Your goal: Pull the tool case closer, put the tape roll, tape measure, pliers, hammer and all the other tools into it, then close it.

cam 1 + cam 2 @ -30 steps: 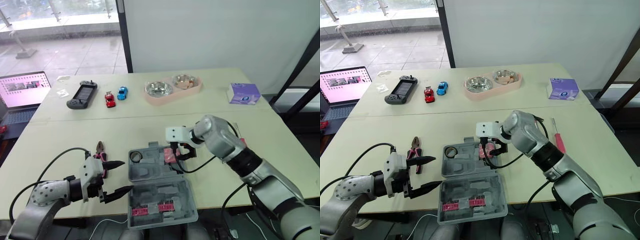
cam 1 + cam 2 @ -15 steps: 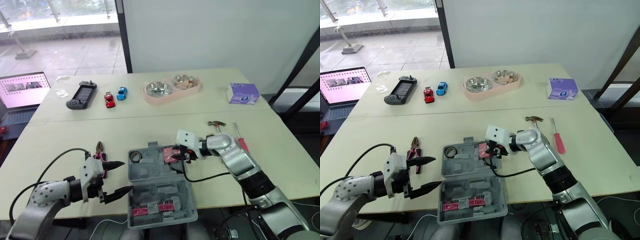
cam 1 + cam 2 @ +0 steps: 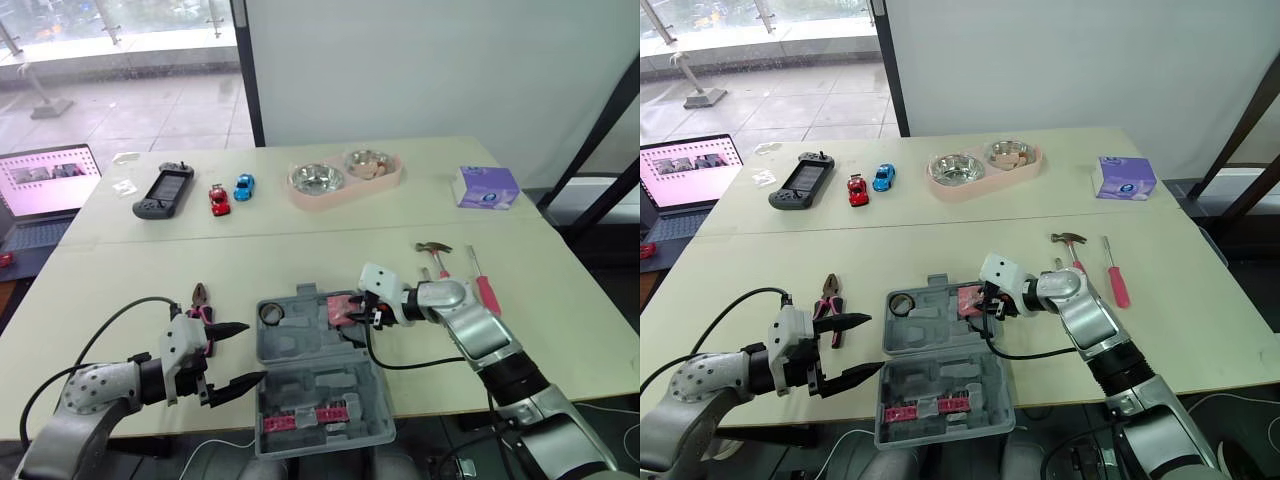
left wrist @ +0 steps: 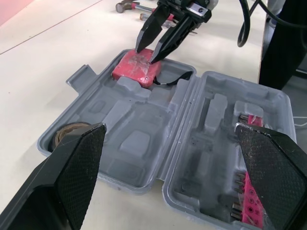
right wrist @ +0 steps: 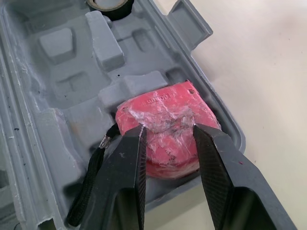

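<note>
Grey plastic, moulded into pockets: the tool case [image 3: 300, 342] lies open at the 6 o'clock edge of the pale table [image 3: 120, 280], lid half nearest the robot. The red tape measure [image 5: 168, 143] sits in the pocket at the base's 1 o'clock corner, its black strap trailing inward. The tape roll [image 3: 270, 313] occupies the 11 o'clock corner.

The right gripper [image 4: 146, 54] hangs over the tape measure with its 2 fingers slightly parted, tips at the top face and not clamped around the body. The left gripper [image 3: 256, 351] is spread wide at the case's 9 o'clock side, holding nothing.

The tape measure looks seated, or nearly. A clean finish probably means a straight lift clear, without snagging the strap or tipping the body out of its pocket.

The pliers [image 3: 203, 305] lie on the table at 9 o'clock of the case. The hammer [image 3: 433, 250] and a red-handled screwdriver [image 3: 485, 290] lie at 2 o'clock.

Toward 12 o'clock sit a handheld game console [image 3: 165, 190], 2 toy cars [image 3: 220, 197], a pink double bowl [image 3: 345, 178] and a purple box [image 3: 487, 187]. An open laptop [image 3: 45, 185] is at 10 o'clock, and a white wall and a window stand beyond.
</note>
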